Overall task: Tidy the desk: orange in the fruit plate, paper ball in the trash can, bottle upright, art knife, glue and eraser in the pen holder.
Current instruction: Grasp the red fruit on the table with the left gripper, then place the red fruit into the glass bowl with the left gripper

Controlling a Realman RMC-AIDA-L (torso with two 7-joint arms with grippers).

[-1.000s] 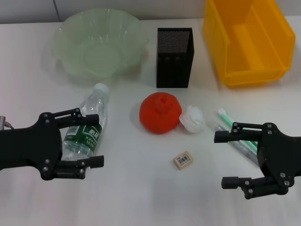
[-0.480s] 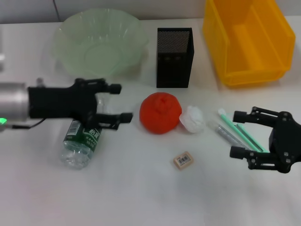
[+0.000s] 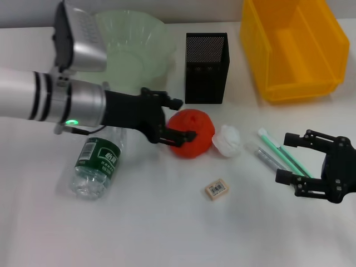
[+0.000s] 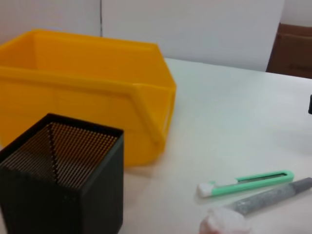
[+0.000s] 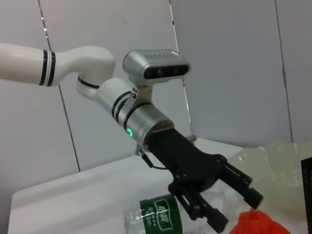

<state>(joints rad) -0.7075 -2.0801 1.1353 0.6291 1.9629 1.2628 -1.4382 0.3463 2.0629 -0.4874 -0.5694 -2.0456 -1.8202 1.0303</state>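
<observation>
From the head camera the whole desk is laid out: the left gripper [image 3: 179,119] reaches in from the left with its fingers spread, one above and one in front of the lumpy red-orange orange [image 3: 193,133], which sits on the white desk [image 3: 156,222] near the middle. The fingertips are at the fruit's left side; whether they touch it cannot be told. The right gripper [image 3: 285,158] hangs low on the right, fingers apart and holding nothing, just beside the mint-green art knife [image 3: 280,152] and the grey glue stick [image 3: 271,159].

The right wrist camera gives what the head view lacks: a side look at the left gripper [image 5: 240,206], whose black fingers are spread above the desk, the fruit's puckered top [image 5: 257,225] just past their tips, and the clear bottle with the dark green label [image 5: 161,217] lying on its side below the arm.

The left wrist camera looks past the orange to the tall black mesh pen holder [image 4: 63,183], the bright yellow plastic trash can [image 4: 92,92], the knife [image 4: 246,183] and the glue [image 4: 273,196].

The pale-green wavy fruit plate [image 3: 146,47] shows nothing inside where the arm does not cover it. No contents show in the pen holder [image 3: 206,67] or the trash can [image 3: 293,47]. The crumpled white paper ball [image 3: 227,140] touches the orange's right side; the small beige eraser [image 3: 217,189] lies nearer the robot, apart.
</observation>
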